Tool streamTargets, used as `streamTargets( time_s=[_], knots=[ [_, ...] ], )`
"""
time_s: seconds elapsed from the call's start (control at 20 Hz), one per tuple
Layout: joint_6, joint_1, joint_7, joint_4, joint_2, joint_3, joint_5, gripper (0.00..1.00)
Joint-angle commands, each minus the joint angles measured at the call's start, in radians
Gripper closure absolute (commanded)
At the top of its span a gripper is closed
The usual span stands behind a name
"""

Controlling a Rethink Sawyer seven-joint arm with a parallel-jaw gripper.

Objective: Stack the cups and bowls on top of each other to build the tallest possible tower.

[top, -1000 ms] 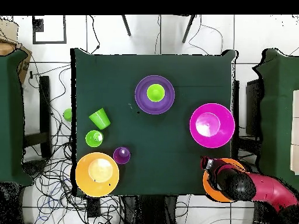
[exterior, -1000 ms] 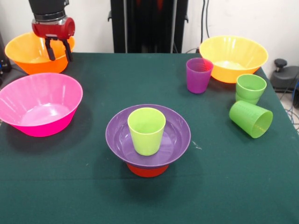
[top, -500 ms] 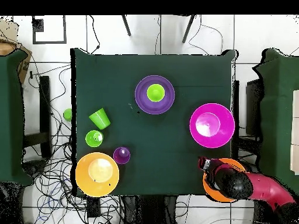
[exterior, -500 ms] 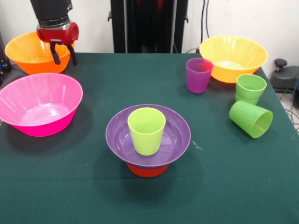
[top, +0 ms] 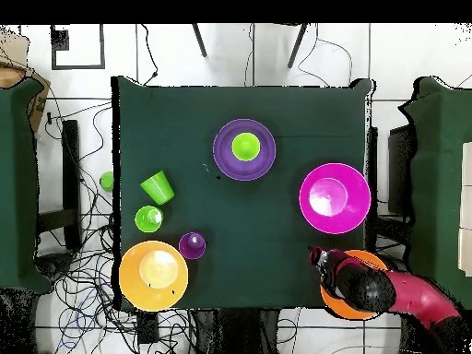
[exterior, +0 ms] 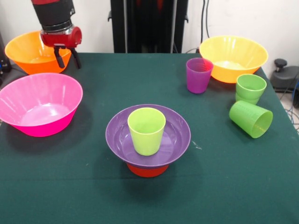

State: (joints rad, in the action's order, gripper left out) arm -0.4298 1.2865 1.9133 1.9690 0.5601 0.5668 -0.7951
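Note:
The tower (exterior: 147,140) stands mid-table: a yellow-green cup (exterior: 146,130) (top: 245,146) in a purple bowl (exterior: 175,135) (top: 224,152) on a small red bowl (exterior: 147,171). A purple cup (exterior: 198,74) (top: 192,245), one upright green cup (exterior: 250,88) (top: 147,219) and one tipped green cup (exterior: 251,118) (top: 158,187) lie near a big orange-yellow bowl (exterior: 233,57) (top: 153,274). A big pink bowl (exterior: 39,103) (top: 335,197) sits beside a second orange bowl (exterior: 28,51) (top: 343,304). My gripper (exterior: 67,58) (top: 319,255) hangs open at that orange bowl's rim, holding nothing.
The green cloth table (exterior: 93,196) ends close behind both orange bowls. Cables (top: 83,221) lie on the floor beside it. A small green thing (top: 107,181) rests off the table's edge in the overhead view.
My gripper has drifted from over the orange bowl towards its inner rim, nearer the table's middle. Cups and bowls have not moved.

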Motion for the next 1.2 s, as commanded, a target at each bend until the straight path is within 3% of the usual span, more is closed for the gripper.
streamTargets(
  time_s=[0.05, 0.4, 0.7, 0.95, 1.2],
  knots=[
    [0.014, -0.045, -0.041, -0.061, -0.008, -0.032, -0.057, 0.00],
    [0.016, -0.044, -0.010, 0.005, 0.074, -0.043, -0.038, 0.00],
    [-0.064, -0.013, -0.069, 0.016, 0.137, -0.006, 0.017, 0.00],
    [-0.062, -0.003, -0.078, 0.000, 0.111, -0.009, 0.005, 0.00],
    [-0.056, 0.054, -0.119, 0.004, 0.089, -0.009, -0.015, 0.00]
  ],
)
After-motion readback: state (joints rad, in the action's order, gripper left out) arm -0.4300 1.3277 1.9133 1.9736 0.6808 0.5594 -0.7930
